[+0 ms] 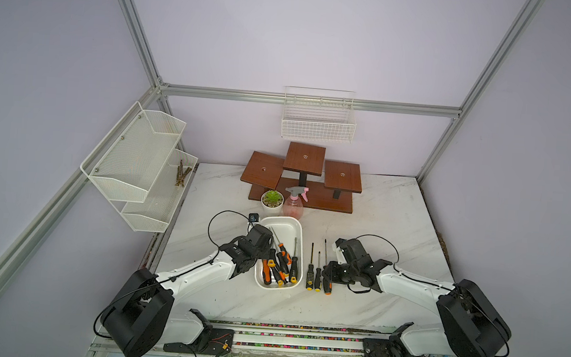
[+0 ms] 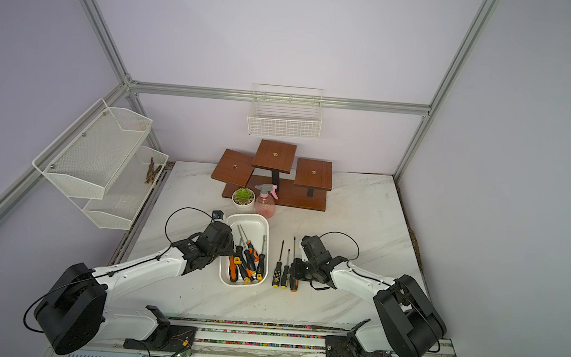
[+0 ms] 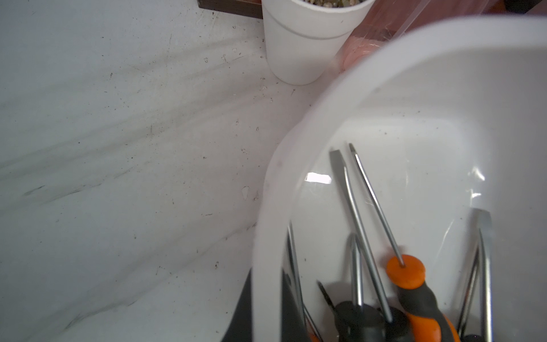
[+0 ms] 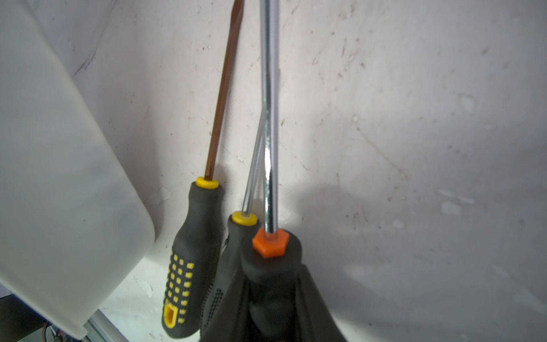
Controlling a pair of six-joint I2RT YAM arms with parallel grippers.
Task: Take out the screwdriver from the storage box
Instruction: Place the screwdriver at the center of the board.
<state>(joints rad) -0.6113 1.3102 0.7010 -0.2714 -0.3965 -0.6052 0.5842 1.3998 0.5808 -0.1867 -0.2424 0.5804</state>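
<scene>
Left wrist view: shallow white smooth-walled storage box (image 3: pixel 275 192) is a blurred rim at the lens, hiding most of the pink see-through spray bottle (image 3: pixel 359 50); left hand (image 3: pixel 265 308) shows only as dark blur either side of that wall, cut off at the edge along w/ the grey-and-orange screwdriver handles (image 3: pixel 414 296). Right wrist view: right hand (image 4: pixel 273 314) also cut off, its fingers (image 4: pixel 319 314) covering the lower handle of the black orange-collared screwdriver (image 4: pixel 270 260), shaft tip out of frame. Brown bits (image 1: pixel 182 174) in the white mesh wall shelf (image 1: pixel 132 153): a small bundle of twigs.
</scene>
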